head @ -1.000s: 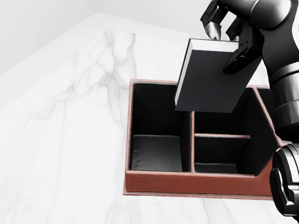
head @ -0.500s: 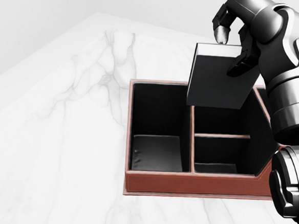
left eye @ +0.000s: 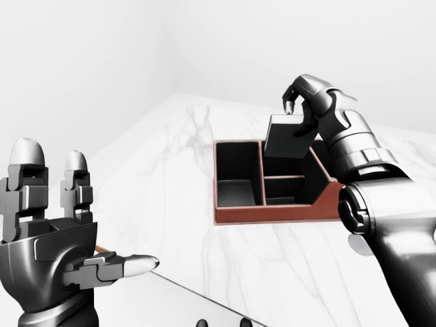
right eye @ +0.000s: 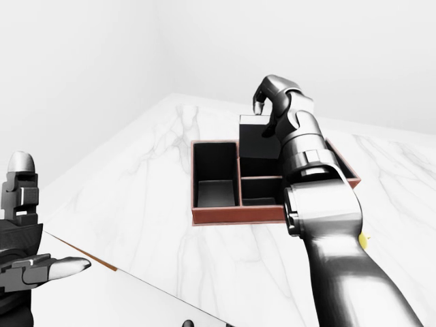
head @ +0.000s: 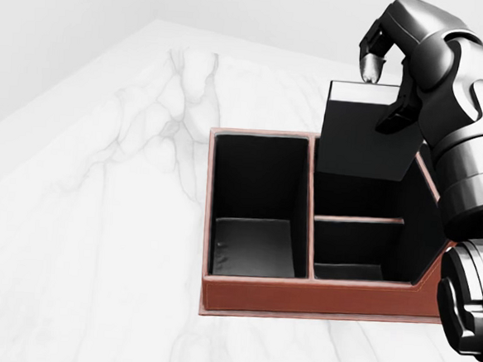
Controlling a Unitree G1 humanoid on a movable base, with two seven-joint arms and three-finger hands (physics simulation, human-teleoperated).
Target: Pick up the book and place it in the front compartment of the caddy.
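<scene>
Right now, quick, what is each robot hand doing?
Left hand: open, fingers up, holding nothing.
Right hand: closed on the book, above the caddy.

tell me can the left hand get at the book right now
Probably not. The left hand is open, low at the left-eye view's left edge, far from the caddy. The right hand already grips the book above it.

The caddy [head: 308, 300] is set on the table [head: 96, 245], toward the right of the head view. The book [head: 364, 140] is held by the right robot hand [head: 393, 84] above the caddy's upper right compartment. The left robot hand [left eye: 51, 245] is raised well apart at the left-eye view's lower left.
</scene>
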